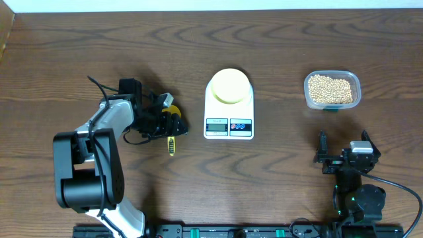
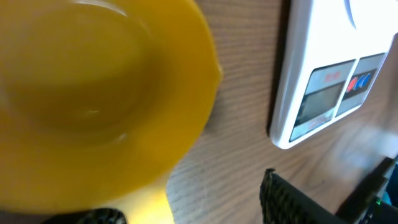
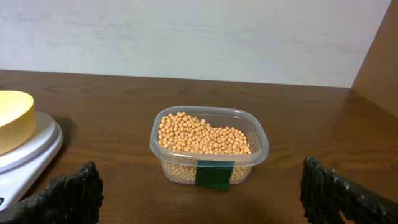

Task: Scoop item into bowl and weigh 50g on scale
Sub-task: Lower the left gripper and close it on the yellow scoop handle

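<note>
Overhead, left gripper: left of centre, jaws on either side of the yellow scoop; the scoop's handle points toward the bottom of the frame. I cannot tell whether the grip is closed.
Overhead, scale: centre of the frame on the wooden table, display and buttons on its lower edge.
Overhead, bowl: pale yellow, sits on the scale's platform.
Overhead, beans: heaped in a clear tub, upper right, well apart from the scale.
Overhead, right gripper: lower right, below the tub, touching nothing.
Left wrist, scoop: fills the left and centre, blurred, hollow side facing the camera.
Left wrist, fingers: one dark pad at the lower right, clear of the scoop; the other is barely seen at the bottom edge. Hold undetermined.
Left wrist, scale: right side, just beside the scoop, not touching it.
Right wrist, fingers: one in each lower corner, spread fully wide, nothing between them.
Right wrist, tub: centre, beans inside, green label on its front.
Right wrist, bowl: left edge, on the scale.
</note>
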Controlling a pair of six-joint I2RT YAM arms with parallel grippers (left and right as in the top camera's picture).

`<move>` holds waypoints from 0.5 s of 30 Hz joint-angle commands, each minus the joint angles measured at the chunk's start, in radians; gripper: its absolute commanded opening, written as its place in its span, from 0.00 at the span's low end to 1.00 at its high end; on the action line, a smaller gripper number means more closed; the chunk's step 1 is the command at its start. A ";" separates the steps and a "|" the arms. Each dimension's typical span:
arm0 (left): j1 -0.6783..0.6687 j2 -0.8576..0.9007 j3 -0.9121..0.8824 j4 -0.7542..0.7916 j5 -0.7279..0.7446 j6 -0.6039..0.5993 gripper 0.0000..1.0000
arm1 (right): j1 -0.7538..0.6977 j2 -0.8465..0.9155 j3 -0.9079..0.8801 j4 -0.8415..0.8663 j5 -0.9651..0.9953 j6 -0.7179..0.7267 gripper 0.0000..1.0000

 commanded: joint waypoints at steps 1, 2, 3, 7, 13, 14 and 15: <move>-0.004 0.125 -0.071 0.014 -0.172 -0.023 0.61 | -0.003 -0.006 -0.003 -0.002 -0.001 0.016 0.99; -0.004 0.125 -0.071 0.017 -0.172 -0.029 0.60 | -0.003 -0.006 -0.003 -0.002 -0.001 0.016 0.99; -0.004 0.125 -0.071 0.021 -0.172 -0.034 0.60 | -0.003 -0.006 -0.003 -0.002 -0.001 0.016 0.99; -0.004 0.125 -0.071 0.021 -0.172 -0.034 0.55 | -0.003 -0.006 -0.003 -0.002 -0.001 0.016 0.99; -0.004 0.125 -0.071 0.021 -0.172 -0.037 0.52 | -0.003 -0.006 -0.003 -0.002 -0.001 0.016 0.99; -0.004 0.125 -0.071 0.021 -0.172 -0.037 0.49 | -0.003 -0.006 -0.003 -0.002 -0.001 0.016 0.99; -0.004 0.125 -0.071 0.021 -0.172 -0.037 0.46 | -0.003 -0.006 -0.003 -0.002 -0.001 0.016 0.99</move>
